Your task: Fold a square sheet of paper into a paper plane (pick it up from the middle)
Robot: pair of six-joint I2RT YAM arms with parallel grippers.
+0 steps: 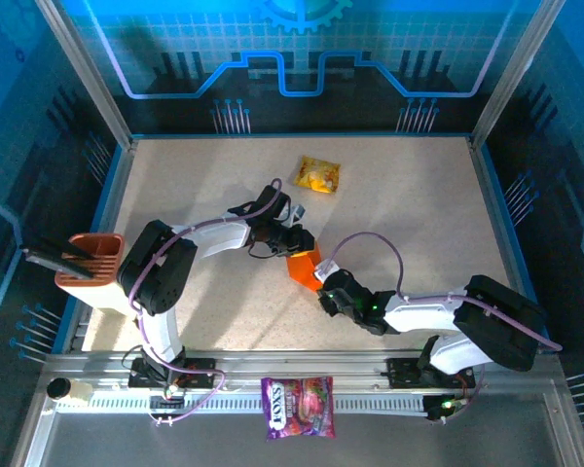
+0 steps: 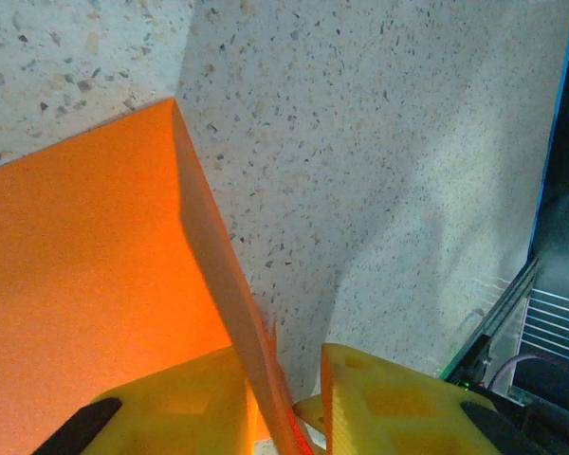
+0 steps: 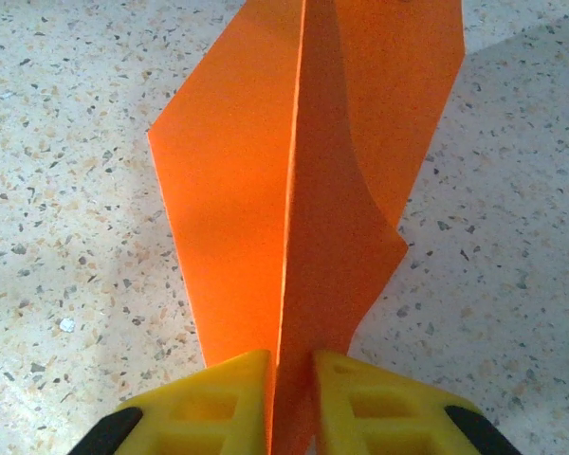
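The bright-orange sheet of paper [image 1: 303,266] lies at mid-table, folded into a pointed paper plane with a centre crease standing up [image 3: 256,190]. From the far-left side my left gripper [image 1: 294,241] reaches down onto it. In the left wrist view an upright flap of the paper [image 2: 76,284] runs between the yellow fingers [image 2: 398,408], and the left gripper [image 2: 294,412] is part open around it. My right gripper [image 1: 323,284] comes in from the near right. Its yellow fingers [image 3: 218,403] stand slightly apart around the raised crease at the narrow end, so the right gripper [image 3: 291,398] is part open around the paper.
A glossy yellow snack packet [image 1: 317,175] lies toward the back of the speckled table [image 1: 419,214]. A purple printed bag [image 1: 298,407] sits on the near rail between the arm bases. A terracotta-coloured holder [image 1: 90,265] stands at the left edge.
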